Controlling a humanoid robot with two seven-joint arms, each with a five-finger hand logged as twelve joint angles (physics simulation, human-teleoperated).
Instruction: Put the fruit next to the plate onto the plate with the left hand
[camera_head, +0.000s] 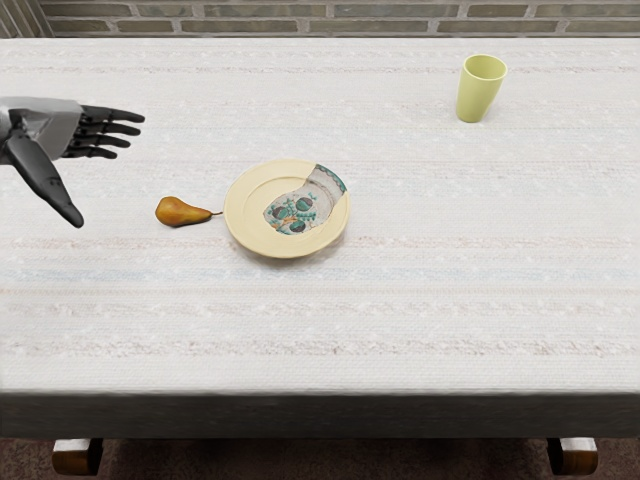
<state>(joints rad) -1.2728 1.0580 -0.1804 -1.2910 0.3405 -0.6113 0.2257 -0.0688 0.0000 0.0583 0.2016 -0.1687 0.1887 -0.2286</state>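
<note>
Task not started as far as the picture shows. Pear (180, 211) lies on its side on the worktop (450, 280), just left of the plate (250, 205), stem end pointing at the plate rim and nearly touching it; body clear of the rim. Nothing on the plate except a printed green-and-grey pattern patch on its right half. No fruit on it.

Left hand (65, 135) is up and left of the plate, well apart from the pear, hovering above the worktop by the look of it. Fingers (110, 128) stretched out flat and spread toward the plate side, thumb hanging down and out. Wide, holding nothing. No contact with the pear.

Right arm not visible. Yellow-green cup (481, 88) stands upright far to the upper right of the plate, not part of this job and out of the path.

Done: nothing, judging by how things lie. Left: bring the left hand down to the pear, close on it, lift, carry the short way right over the plate rim, set it down, release. Reach is the step in hand, I judge. Pear is small and rounded and could roll when touched, so the grasp probably wants to come from above around the fat end.
</note>
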